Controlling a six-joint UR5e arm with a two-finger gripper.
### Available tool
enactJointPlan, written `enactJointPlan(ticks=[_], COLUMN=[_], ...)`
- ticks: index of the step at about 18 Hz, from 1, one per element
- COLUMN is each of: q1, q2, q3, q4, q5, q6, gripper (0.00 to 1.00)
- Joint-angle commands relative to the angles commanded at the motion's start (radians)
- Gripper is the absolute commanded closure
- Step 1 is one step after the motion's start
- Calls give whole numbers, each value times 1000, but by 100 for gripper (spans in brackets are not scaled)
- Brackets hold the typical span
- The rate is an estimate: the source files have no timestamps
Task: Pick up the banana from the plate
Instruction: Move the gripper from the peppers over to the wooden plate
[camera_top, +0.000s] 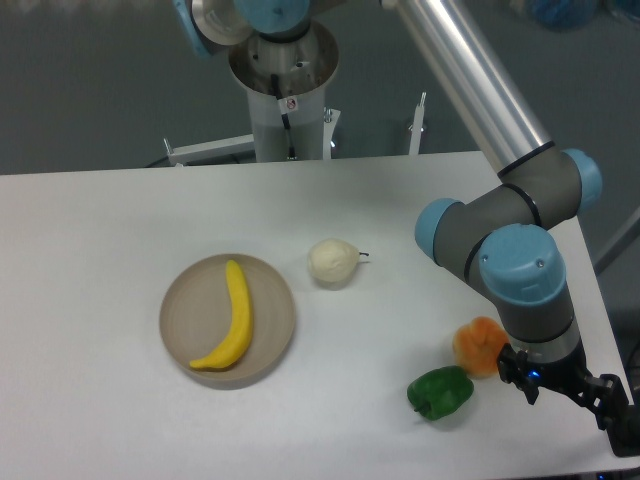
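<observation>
The banana (236, 320) lies flat on the plate (180, 312), running from the plate's far rim toward its near rim, with the lower tip curling leftward and resting just inside the near edge. The plate sits on the white desk (100, 230). To the right of the plate and slightly beyond it lies a pale pear-like fruit (331, 262), apart from the rim. Well to the right of the plate, toward the near side, an orange lumpy fruit (478, 345) and a green pepper (440, 392) lie just beside each other. The hand (600, 395) is farther right of the plate again, at the desk's near right corner, mostly in view; its fingers are spread open. Assessment: the reach has not begun. Recommended practice is to carry the hand high across the orange fruit and pepper, well clear of both, then align the fingers across the banana's narrow width, not along its length. Descent should target the thicker middle of the curve, where the grip is likely to be most balanced. Fingers should stop short of the plate surface, since pressing on it could tip or slide the shallow plate. Lift vertically.
</observation>
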Motion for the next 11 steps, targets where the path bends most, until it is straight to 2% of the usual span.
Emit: enactJointPlan(ticks=[3,7,9,11], q1=[0,-2,-2,-21], q2=[2,23,47,86], q3=[0,-50,-84,-112], q4=[0,0,0,-15], q5=[-2,0,2,-2], q6=[-15,-18,-20,-76], gripper=[0,0,0,0])
